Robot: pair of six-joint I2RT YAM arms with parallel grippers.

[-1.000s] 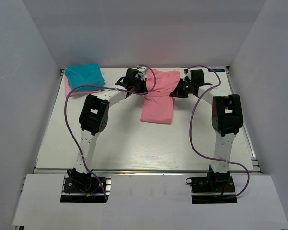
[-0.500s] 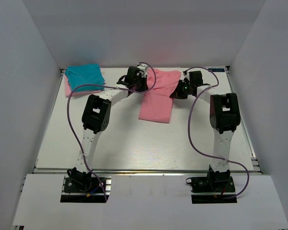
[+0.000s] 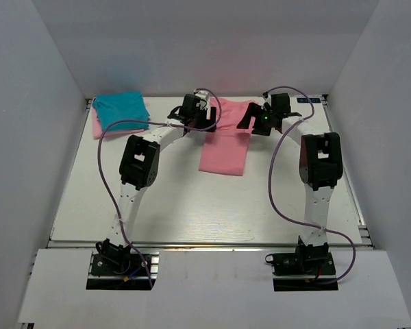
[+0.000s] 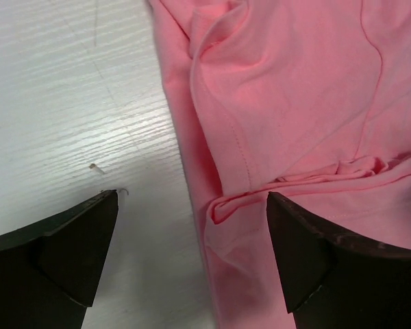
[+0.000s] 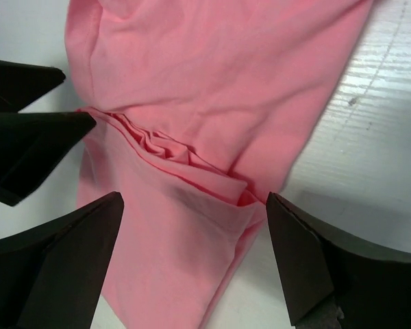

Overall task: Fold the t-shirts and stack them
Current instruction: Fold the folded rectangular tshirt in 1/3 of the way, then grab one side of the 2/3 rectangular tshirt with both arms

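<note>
The salmon-pink t-shirt (image 3: 223, 144) lies folded into a long strip at the back middle of the table. My left gripper (image 3: 207, 118) hangs open over its left edge, and in the left wrist view the shirt (image 4: 294, 103) has a bunched fold between the two dark fingers (image 4: 68, 247). My right gripper (image 3: 248, 123) is open over the shirt's right edge (image 5: 212, 82), a creased fold lying between its fingers (image 5: 322, 267); neither gripper holds cloth. The teal-blue t-shirt (image 3: 120, 110) sits folded on the pale pink t-shirt (image 3: 101, 129) at the back left.
White walls close in the white table (image 3: 171, 199) on the left, back and right. Purple cables loop from both arms over the table. The left gripper's fingers (image 5: 27, 137) show at the left of the right wrist view, close to the right gripper.
Both grippers went from shut to open, letting go of the salmon-pink shirt. Before that the shirt shifted slightly left, and it now rests on the table.
</note>
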